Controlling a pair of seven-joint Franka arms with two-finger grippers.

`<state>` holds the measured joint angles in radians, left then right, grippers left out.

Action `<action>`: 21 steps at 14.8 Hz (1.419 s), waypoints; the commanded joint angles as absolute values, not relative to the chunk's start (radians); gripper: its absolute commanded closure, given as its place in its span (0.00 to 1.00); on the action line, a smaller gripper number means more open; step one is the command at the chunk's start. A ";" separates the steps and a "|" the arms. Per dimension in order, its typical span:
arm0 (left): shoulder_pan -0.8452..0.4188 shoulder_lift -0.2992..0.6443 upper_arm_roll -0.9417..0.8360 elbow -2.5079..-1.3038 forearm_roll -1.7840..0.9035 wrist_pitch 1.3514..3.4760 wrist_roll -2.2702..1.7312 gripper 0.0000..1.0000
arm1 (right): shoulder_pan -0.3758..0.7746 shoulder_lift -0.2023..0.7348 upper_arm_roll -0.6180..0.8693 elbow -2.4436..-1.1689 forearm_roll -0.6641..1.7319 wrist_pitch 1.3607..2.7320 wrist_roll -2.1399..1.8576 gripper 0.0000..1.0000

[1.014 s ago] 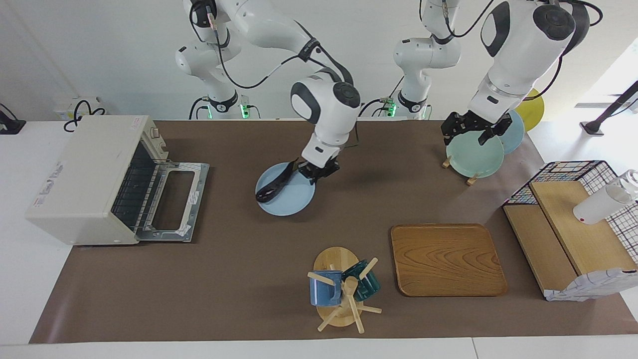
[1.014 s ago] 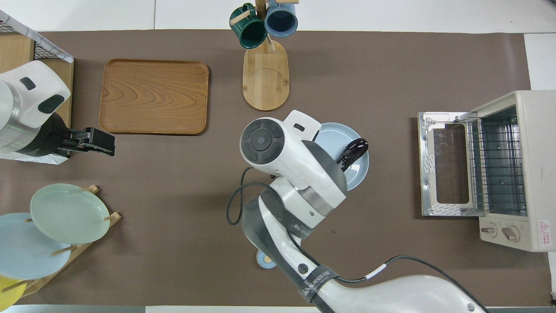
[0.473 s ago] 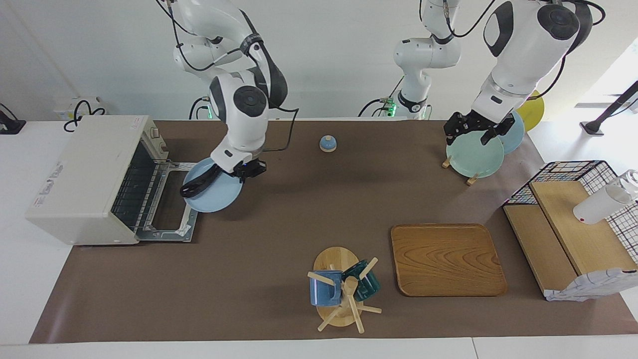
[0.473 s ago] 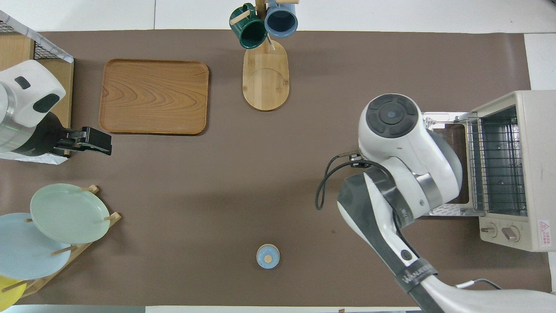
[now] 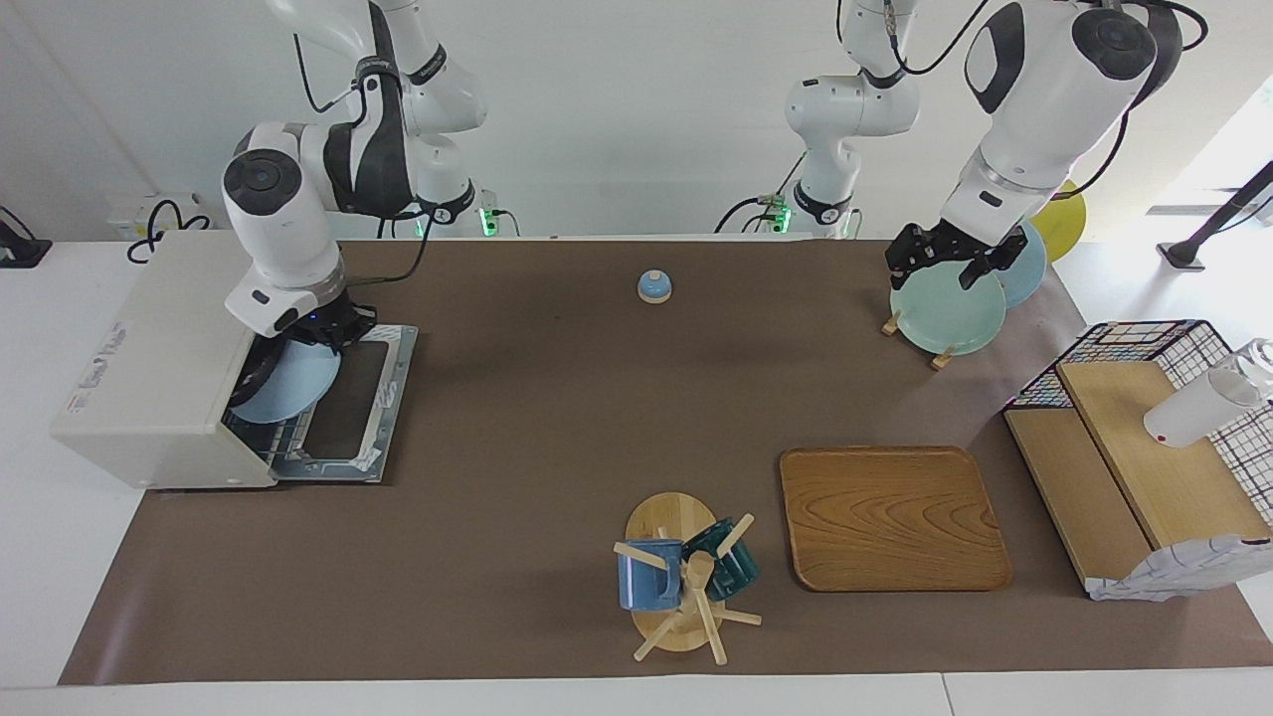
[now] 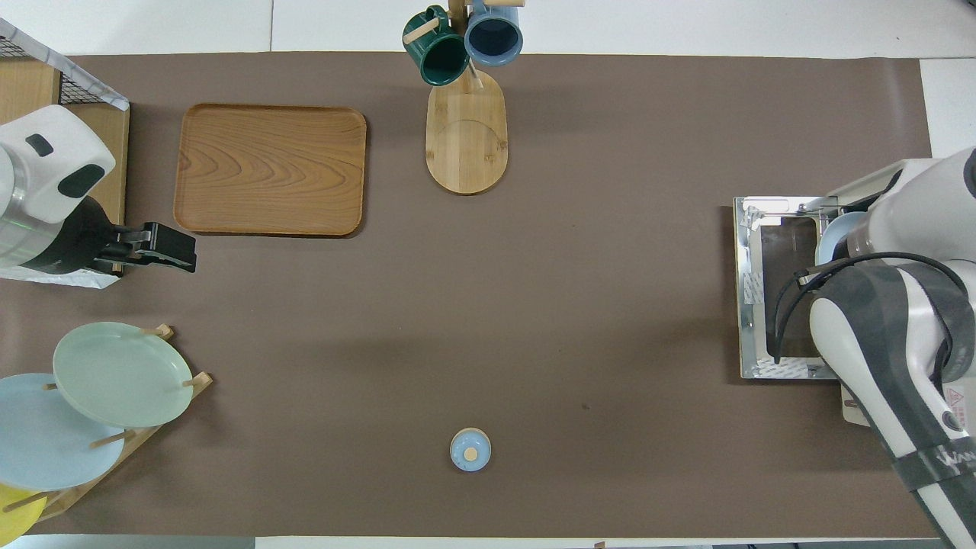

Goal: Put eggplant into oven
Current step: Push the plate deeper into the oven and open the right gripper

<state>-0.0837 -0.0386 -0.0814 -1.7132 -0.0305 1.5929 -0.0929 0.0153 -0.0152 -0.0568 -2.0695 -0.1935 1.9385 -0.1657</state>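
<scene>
The cream-white oven [image 5: 149, 358] stands at the right arm's end of the table with its door [image 5: 353, 398] dropped open; the door also shows in the overhead view [image 6: 770, 305]. My right gripper [image 5: 333, 331] is shut on the rim of a pale blue plate [image 5: 288, 383] and holds it partly inside the oven mouth, over the rack. The eggplant [image 5: 245, 380] shows only as a dark sliver at the plate's inner edge. In the overhead view the arm covers most of the plate [image 6: 835, 232]. My left gripper [image 5: 950, 261] waits open beside the plate rack.
A small blue bell [image 5: 653, 286] sits near the robots at mid-table. A mug tree [image 5: 686, 577] and a wooden tray [image 5: 890, 517] lie far from the robots. A plate rack [image 5: 950, 313] and a wire basket [image 5: 1144, 447] stand at the left arm's end.
My right arm has carried the plate with the eggplant from the table's middle to the oven and pushed it into the mouth. The bell is now uncovered. The left arm has not moved.
</scene>
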 commanded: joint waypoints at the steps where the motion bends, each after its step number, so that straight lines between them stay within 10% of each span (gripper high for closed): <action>1: -0.071 -0.051 -0.089 -1.710 -0.020 1.578 -0.084 0.00 | -0.031 -0.060 -0.038 -2.157 -0.204 2.021 -0.221 1.00; 16: -0.071 -0.051 -0.090 -1.710 -0.020 1.578 -0.084 0.00 | -0.077 -0.084 -0.038 -2.316 -0.192 2.220 -0.222 1.00; 21: -0.071 -0.051 -0.091 -1.710 -0.020 1.578 -0.086 0.00 | -0.071 -0.084 -0.038 -2.313 -0.192 2.210 -0.248 0.80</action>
<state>-0.0837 -0.0387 -0.0814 -1.7131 -0.0305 1.5929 -0.0928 -0.0472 -0.0633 -0.0476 -2.2893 -0.1907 2.1967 -0.2057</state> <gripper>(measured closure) 0.000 0.877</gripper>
